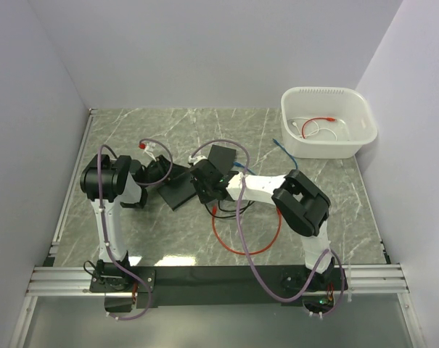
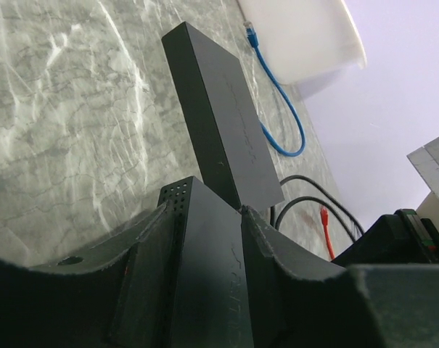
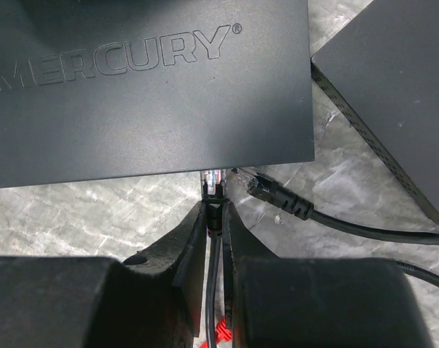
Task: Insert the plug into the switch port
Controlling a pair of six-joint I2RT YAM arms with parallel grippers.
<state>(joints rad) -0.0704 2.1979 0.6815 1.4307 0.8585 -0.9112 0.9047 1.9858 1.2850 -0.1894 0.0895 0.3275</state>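
At mid-frame in the right wrist view, the right jaws pinch the plug (image 3: 215, 181), its length pointing straight up at the switch (image 3: 146, 94) edge just above, while the left jaws are closing on that switch.

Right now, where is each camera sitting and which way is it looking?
Top external: high behind the arms, looking down on table, both arms, white bin.
Left wrist: on the left arm, looking along the left claw, closing on a black switch.
Right wrist: looks past the right claw pinching the plug.
Shared: top and left wrist both show the blue cable.
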